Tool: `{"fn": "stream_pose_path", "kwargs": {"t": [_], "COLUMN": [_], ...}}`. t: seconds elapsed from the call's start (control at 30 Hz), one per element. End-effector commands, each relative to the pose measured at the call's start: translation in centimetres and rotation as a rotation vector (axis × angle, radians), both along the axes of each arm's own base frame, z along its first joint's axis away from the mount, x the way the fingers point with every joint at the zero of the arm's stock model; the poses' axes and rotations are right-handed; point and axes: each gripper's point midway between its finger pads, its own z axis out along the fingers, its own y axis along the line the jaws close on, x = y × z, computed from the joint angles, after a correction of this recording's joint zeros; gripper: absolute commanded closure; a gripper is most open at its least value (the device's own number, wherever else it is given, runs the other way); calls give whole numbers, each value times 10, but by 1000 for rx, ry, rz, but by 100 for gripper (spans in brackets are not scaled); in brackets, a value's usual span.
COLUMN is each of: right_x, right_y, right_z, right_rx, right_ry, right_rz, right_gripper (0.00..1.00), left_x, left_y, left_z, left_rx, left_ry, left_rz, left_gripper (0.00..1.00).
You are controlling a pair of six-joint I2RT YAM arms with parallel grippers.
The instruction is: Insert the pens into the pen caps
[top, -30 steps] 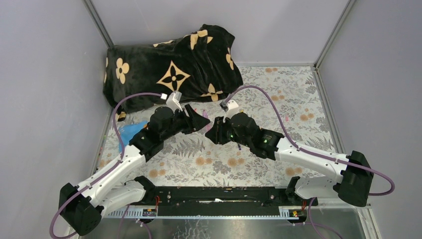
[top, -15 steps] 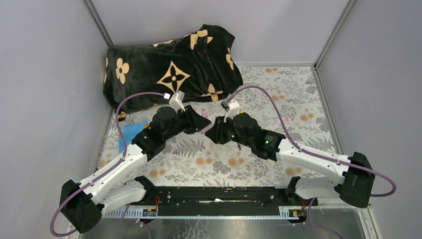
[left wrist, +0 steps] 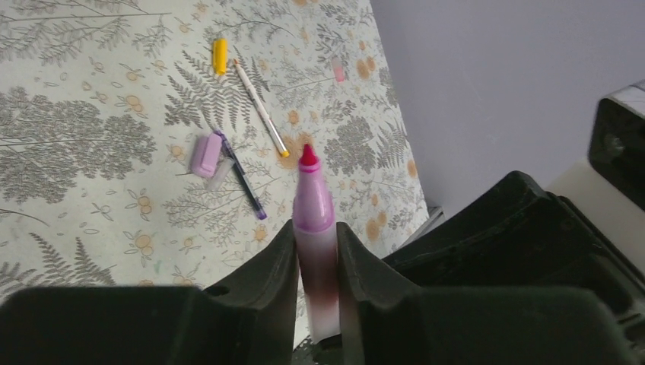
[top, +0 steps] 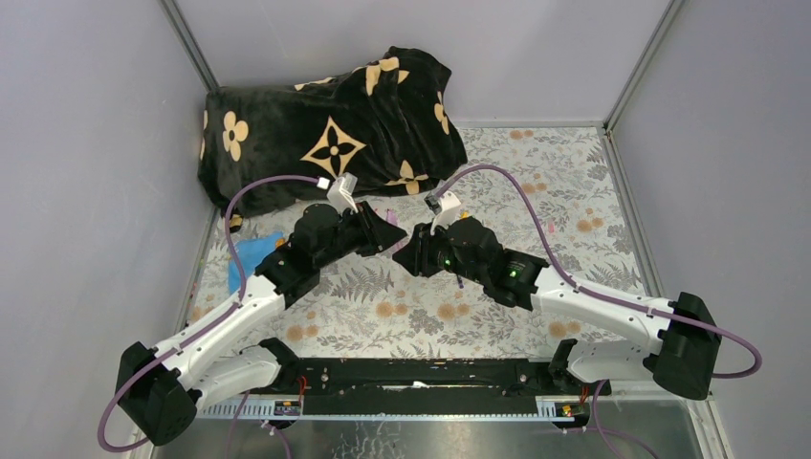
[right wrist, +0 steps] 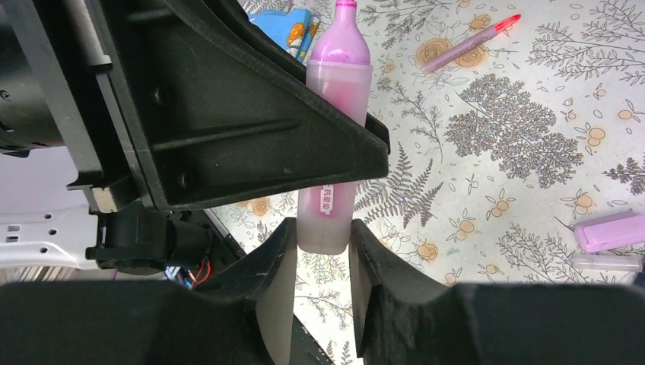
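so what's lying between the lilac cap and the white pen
A dark thin pen, close beside the lilac cap, a small clear cap tucked between them; the white pen lies apart. Left wrist view shows it.

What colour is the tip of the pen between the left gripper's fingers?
The tip is red, on a pink pen; clearest in the left wrist view.

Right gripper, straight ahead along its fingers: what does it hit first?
Likely the left gripper: its black finger crosses the pink pen just ahead of the right gripper. Gap between them unclear.
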Motion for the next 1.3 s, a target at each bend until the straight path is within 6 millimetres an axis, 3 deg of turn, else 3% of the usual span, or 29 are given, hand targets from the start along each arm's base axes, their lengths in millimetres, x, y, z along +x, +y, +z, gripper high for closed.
{"fn": "stream_pose_path", "kwargs": {"t": [0.0, 0.1, 0.17, 0.37, 0.5, 0.7, 0.83, 1.0, 1.27], "right_x": [1, 3, 3, 4, 7, 17, 22, 33, 69], "right_y": [2, -1, -3, -17, -31, -62, -70, -61, -41], "right_z": [23, 21, 20, 16, 11, -5, -23, -61, -100], "right_rx": [62, 52, 49, 22, -5, -142, -291, -391, -514], "right_ry": [-50, -47, -47, -48, -39, -30, -3, 144, 211], "right_rz": [-5, -22, -30, -73, -131, -257, -262, -158, -47], "right_gripper": [71, 63, 58, 38, 31, 18, 13, 12, 12], "left_x": [3, 5, 7, 14, 18, 19, 13, 3, -7], "left_y": [-8, -7, -5, 7, 24, 63, 91, 122, 146], "left_z": [21, 19, 19, 16, 14, 14, 13, 12, 5], "left_rx": [-40, -28, -15, 73, 166, 316, 410, 508, 574], "left_ry": [-75, -68, -72, -119, -156, -212, -232, -242, -247], "left_rz": [-24, -15, -4, 39, 89, 198, 261, 328, 378], "left_gripper": [79, 95, 100, 100, 100, 100, 100, 100, 100]}}
